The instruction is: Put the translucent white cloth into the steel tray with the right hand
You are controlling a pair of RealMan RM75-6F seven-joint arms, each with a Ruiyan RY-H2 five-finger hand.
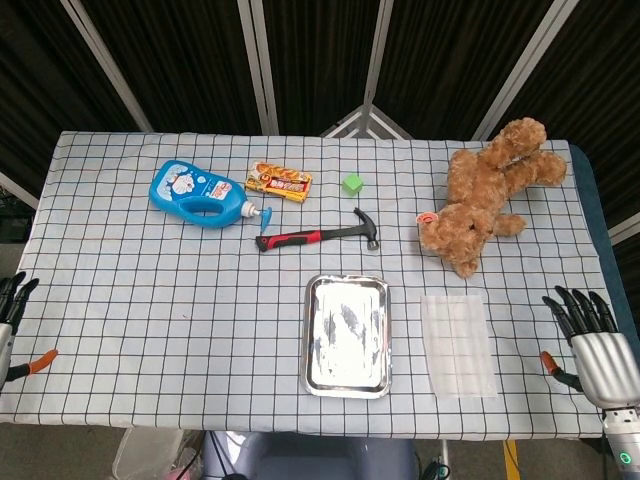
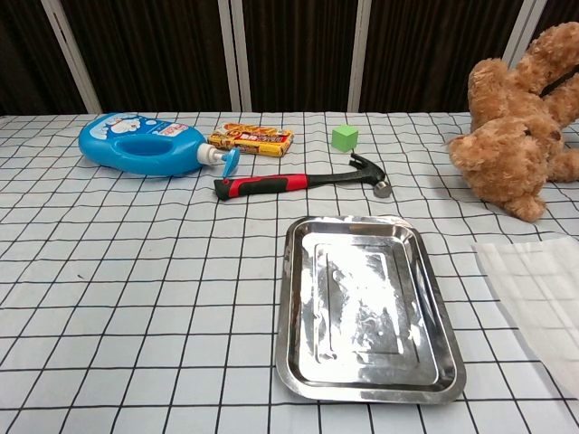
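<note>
The translucent white cloth (image 1: 458, 344) lies flat on the checked tablecloth, just right of the steel tray (image 1: 347, 335); the chest view shows the cloth (image 2: 540, 294) at the right edge and the tray (image 2: 365, 306) in the middle, holding nothing. My right hand (image 1: 592, 345) hovers at the table's right edge, to the right of the cloth, fingers spread and holding nothing. My left hand (image 1: 9, 318) shows only partly at the far left edge, fingers apart, with nothing in it. Neither hand appears in the chest view.
A red-handled hammer (image 1: 318, 235) lies just beyond the tray. A brown teddy bear (image 1: 487, 192) sits beyond the cloth. Further back are a blue detergent bottle (image 1: 197, 194), a snack packet (image 1: 279, 180) and a small green cube (image 1: 352, 183).
</note>
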